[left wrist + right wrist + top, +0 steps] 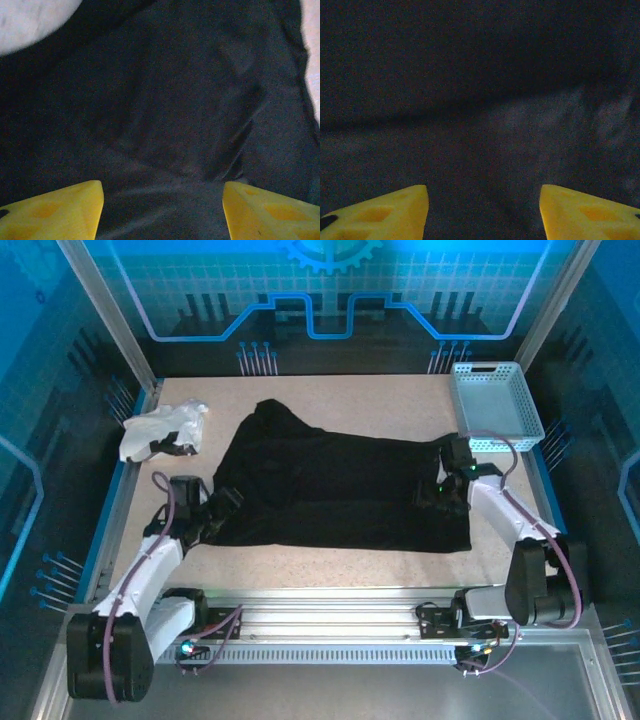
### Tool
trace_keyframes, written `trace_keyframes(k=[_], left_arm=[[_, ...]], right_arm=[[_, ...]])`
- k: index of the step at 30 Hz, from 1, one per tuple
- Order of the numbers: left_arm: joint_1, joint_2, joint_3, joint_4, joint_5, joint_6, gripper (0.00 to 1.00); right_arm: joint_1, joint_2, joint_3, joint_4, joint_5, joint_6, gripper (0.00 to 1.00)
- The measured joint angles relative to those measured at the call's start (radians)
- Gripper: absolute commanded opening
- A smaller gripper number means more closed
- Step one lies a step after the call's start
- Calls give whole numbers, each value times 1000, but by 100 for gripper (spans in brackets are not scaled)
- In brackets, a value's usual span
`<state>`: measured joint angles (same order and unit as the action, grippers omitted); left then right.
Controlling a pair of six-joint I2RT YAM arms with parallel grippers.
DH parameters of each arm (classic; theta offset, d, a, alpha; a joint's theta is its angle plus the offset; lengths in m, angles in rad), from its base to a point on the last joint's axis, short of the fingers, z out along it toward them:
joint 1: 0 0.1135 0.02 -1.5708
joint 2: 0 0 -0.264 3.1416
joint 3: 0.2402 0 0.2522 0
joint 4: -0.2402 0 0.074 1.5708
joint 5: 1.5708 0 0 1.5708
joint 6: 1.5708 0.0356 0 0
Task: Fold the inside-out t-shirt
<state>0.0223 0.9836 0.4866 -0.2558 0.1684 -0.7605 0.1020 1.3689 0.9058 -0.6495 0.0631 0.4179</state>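
The right hand hangs close over the black t-shirt, yellow fingers spread wide apart, softly creased cloth between them.

Matt, soft cloth t-shirt on speckled table.

Cool blue light is glowing from the panels around the overhead view, tinting everything; the pale table is showing evenly lit but soft. The black t-shirt is swallowing light, its folds barely reading. Both wrist views are looking dim and grainy, the yellow fingertips blurring at the bottom edge, the left view's upper corner glaring white.
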Motion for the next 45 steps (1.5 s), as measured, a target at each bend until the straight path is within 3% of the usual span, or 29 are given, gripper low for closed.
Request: trace_keyframes(k=[9, 16, 26, 40, 45], left_arm=[[-16, 252, 194, 177, 4, -25, 65], [-19, 275, 198, 198, 12, -27, 66], [-19, 281, 199, 217, 13, -27, 66], [-19, 296, 199, 220, 23, -26, 66], [-19, 312, 199, 225, 23, -25, 66]], right_arm=[[-113, 405, 393, 107, 119, 5, 61], [-134, 633, 603, 58, 139, 4, 62], [-137, 808, 793, -14, 145, -15, 62], [-138, 906, 916, -31, 59, -76, 34], [-138, 911, 932, -30, 55, -83, 19]])
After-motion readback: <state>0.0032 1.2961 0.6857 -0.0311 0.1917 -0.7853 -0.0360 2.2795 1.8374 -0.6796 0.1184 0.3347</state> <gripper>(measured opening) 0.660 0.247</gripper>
